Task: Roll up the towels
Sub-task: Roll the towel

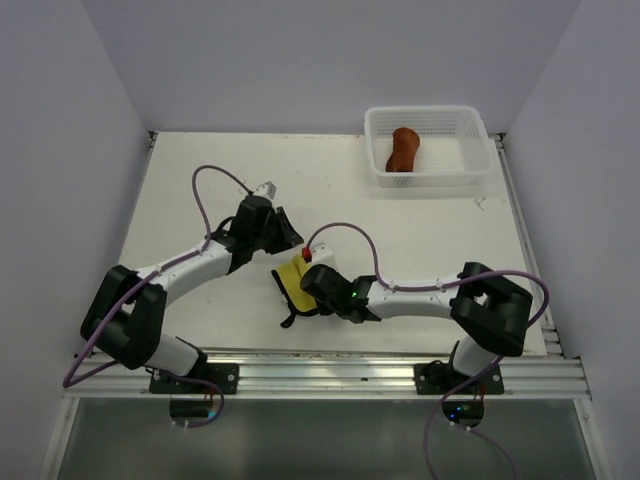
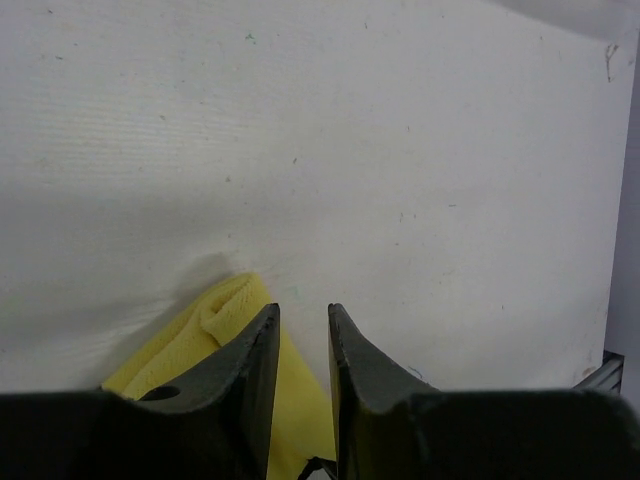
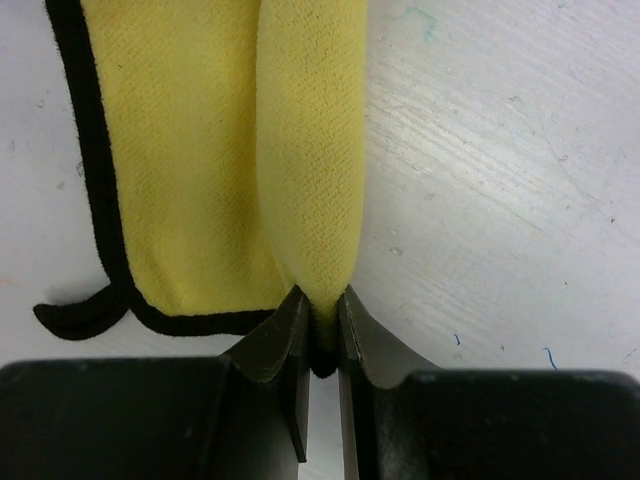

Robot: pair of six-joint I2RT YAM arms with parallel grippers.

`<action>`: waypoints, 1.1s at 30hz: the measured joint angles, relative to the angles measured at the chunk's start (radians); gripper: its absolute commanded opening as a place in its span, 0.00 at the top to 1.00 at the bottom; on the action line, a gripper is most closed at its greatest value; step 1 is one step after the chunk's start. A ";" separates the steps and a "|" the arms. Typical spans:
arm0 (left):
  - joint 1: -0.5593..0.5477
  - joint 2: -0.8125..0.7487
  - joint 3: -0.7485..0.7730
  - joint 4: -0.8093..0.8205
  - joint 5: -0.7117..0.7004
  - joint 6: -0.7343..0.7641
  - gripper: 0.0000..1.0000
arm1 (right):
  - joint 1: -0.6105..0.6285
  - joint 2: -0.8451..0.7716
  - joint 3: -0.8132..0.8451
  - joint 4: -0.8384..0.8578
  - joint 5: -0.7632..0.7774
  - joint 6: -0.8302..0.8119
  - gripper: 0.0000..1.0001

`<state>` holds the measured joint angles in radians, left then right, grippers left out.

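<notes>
The yellow towel (image 1: 293, 283) with dark edging lies partly folded at the table's middle. My right gripper (image 1: 308, 285) is shut on a raised fold of it; in the right wrist view the yellow towel (image 3: 180, 150) runs up from the right gripper (image 3: 318, 292), one flat layer to the left. My left gripper (image 1: 287, 233) hovers just beyond the towel's far end, jaws slightly apart and holding nothing. In the left wrist view a rolled corner of the yellow towel (image 2: 225, 305) peeks beside the left gripper (image 2: 303, 308). The rust-brown towel (image 1: 404, 150) lies rolled in the basket.
A white mesh basket (image 1: 430, 178) stands at the back right corner of the white table (image 1: 200, 200). Grey walls close in on three sides. A metal rail (image 1: 330, 375) with both arm bases runs along the near edge.
</notes>
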<state>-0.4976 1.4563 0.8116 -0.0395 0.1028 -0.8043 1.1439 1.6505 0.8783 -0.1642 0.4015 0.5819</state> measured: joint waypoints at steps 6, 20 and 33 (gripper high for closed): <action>-0.004 0.004 -0.006 0.010 0.045 -0.016 0.64 | 0.015 0.008 0.000 0.000 0.031 0.000 1.00; -0.055 0.029 -0.065 0.023 0.060 -0.024 0.61 | 0.105 0.043 0.016 -0.015 0.178 -0.032 1.00; -0.061 0.021 -0.105 0.011 0.042 -0.023 0.63 | 0.226 0.151 0.127 -0.137 0.362 -0.086 1.00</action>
<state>-0.5587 1.4773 0.7063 -0.0288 0.1444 -0.8272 1.3701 1.8011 1.0058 -0.3012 0.7639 0.4957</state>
